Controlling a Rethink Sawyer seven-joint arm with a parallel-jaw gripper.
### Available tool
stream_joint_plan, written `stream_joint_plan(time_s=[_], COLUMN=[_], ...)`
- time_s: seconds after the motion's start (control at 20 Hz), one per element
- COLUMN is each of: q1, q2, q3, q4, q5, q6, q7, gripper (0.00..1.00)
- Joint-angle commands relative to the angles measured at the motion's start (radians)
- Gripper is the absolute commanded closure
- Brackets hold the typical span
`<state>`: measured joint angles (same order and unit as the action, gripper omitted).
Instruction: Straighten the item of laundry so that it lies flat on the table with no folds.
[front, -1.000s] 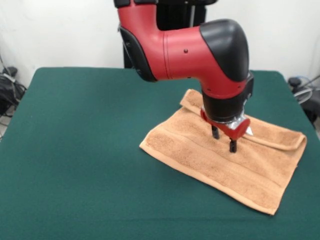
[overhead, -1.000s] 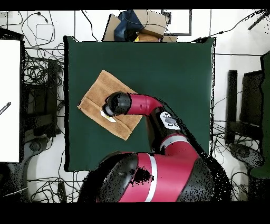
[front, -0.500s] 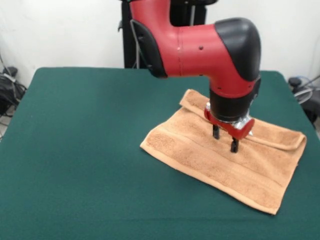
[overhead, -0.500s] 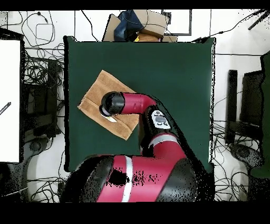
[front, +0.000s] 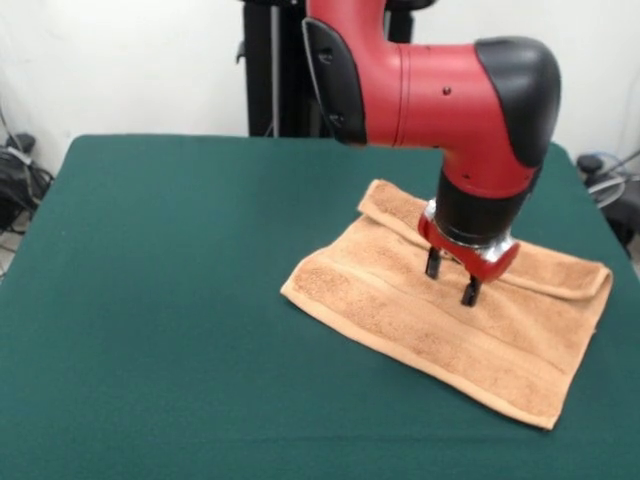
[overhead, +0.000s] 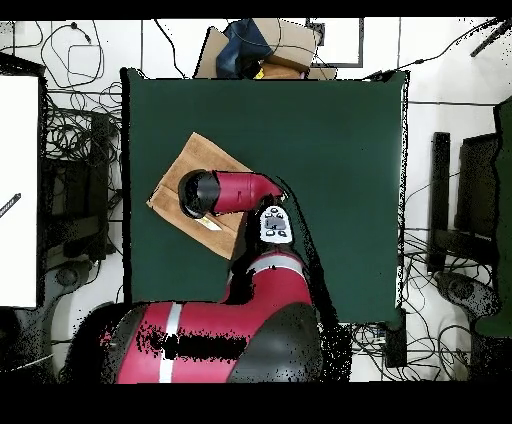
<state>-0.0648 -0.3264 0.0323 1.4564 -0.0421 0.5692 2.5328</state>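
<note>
The hand (front: 450, 277) points straight down over the towel (front: 400, 310), its two dark fingers (front: 432, 264) spread apart and grasping nothing, tips close above the terry just below the folded strip. That strip runs along the towel's far edge, from 11 o'clock to 3 o'clock of the hand, doubled over onto the cloth. The rest of the towel lies flat, its woven bands showing. It sits on the green table (front: 160, 300) toward 4 o'clock of the table's middle in the front view.
</note>
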Motion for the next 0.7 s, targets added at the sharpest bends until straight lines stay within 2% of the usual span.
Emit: stream_joint_plan(time_s=[0.05,0.35,0.6,0.7], q1=[0.040,0.046,0.034,0.049], q2=[0.232,0.241,0.213,0.198], q3=[-0.088,-0.094,-0.093,-0.106], q4=[-0.039,-0.026,-0.025,-0.045], q5=[0.051,0.105,0.143,0.162], q6=[-0.079,-0.119,-0.064,0.002], q7=[0.250,0.222,0.192,0.201], gripper=[0.00,0.00,0.00,0.00])
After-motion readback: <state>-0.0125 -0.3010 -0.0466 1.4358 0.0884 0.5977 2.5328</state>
